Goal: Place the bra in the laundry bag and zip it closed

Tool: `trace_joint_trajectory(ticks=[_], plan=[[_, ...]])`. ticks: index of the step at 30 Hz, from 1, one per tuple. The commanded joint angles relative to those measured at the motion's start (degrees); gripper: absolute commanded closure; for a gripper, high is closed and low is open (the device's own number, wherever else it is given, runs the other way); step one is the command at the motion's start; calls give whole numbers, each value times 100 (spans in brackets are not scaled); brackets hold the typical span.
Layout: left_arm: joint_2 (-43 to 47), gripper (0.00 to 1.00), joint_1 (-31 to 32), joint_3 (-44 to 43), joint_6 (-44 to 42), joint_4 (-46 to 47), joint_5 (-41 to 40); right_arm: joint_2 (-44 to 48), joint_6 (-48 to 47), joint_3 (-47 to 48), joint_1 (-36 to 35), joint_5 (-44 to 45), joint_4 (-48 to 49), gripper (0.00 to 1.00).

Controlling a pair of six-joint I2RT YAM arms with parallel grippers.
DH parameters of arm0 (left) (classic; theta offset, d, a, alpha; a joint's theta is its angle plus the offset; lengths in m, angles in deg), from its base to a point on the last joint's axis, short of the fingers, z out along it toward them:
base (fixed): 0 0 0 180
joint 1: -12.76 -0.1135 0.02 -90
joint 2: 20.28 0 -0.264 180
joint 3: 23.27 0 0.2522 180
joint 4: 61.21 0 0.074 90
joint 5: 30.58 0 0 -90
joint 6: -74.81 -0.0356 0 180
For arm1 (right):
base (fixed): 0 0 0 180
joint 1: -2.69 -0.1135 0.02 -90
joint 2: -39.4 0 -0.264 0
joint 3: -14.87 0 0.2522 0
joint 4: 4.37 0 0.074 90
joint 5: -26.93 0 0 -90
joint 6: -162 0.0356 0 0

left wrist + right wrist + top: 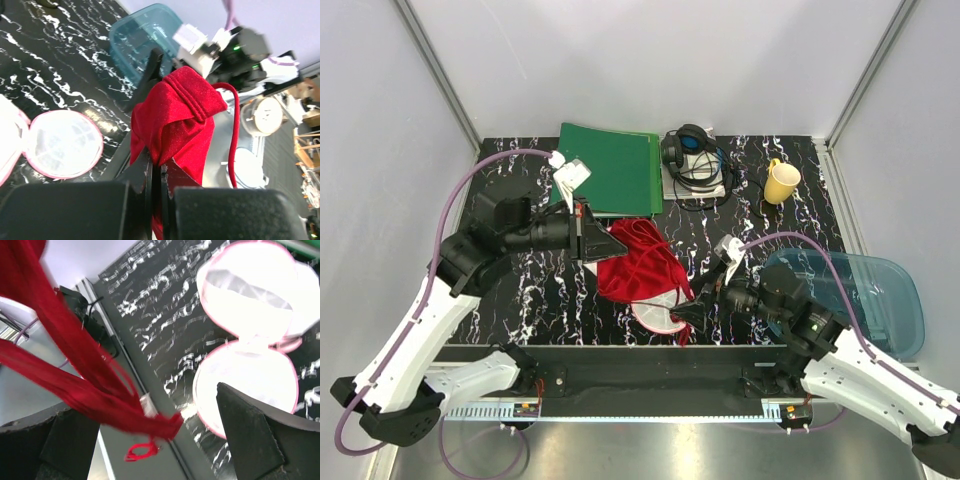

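The red bra (642,265) hangs bunched from my left gripper (618,247), which is shut on its upper fold above the middle of the table. In the left wrist view the jaws (160,162) pinch the red fabric (175,120) tightly. The white mesh laundry bag (660,314) with pink trim lies open under the bra's lower edge, and it also shows in the left wrist view (62,142). My right gripper (680,316) is open beside the bag. In the right wrist view its gripper (145,405) has the fingers wide apart, the bra's straps (75,385) trail between them, and the bag's two round faces (250,385) lie beyond.
A green folder (615,165), black headphones (692,150) on a book and a yellow mug (782,182) stand along the back. A translucent blue tray (865,290) sits at the right, by my right arm. The table's front edge runs just below the bag.
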Motion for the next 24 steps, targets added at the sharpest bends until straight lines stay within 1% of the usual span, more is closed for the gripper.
trace_joint_trajectory(ticks=[1, 3, 8, 12, 15, 24], plan=[[127, 100, -92, -316, 381, 294, 559, 135, -398, -254, -25, -277, 1449, 1], [127, 100, -118, -343, 443, 338, 594, 47, -275, -342, -25, -541, 1731, 1], [83, 100, -189, -396, 628, 514, 743, -67, 50, -641, -25, -656, 2487, 4], [48, 100, -259, -440, 716, 584, 840, -234, 121, -650, -25, -735, 2567, 7], [4, 100, -303, -510, 769, 637, 945, -340, 112, -676, -25, -718, 2392, 9], [-14, 100, -373, -510, 856, 751, 1034, -59, 613, -975, -25, -841, 2584, 13]])
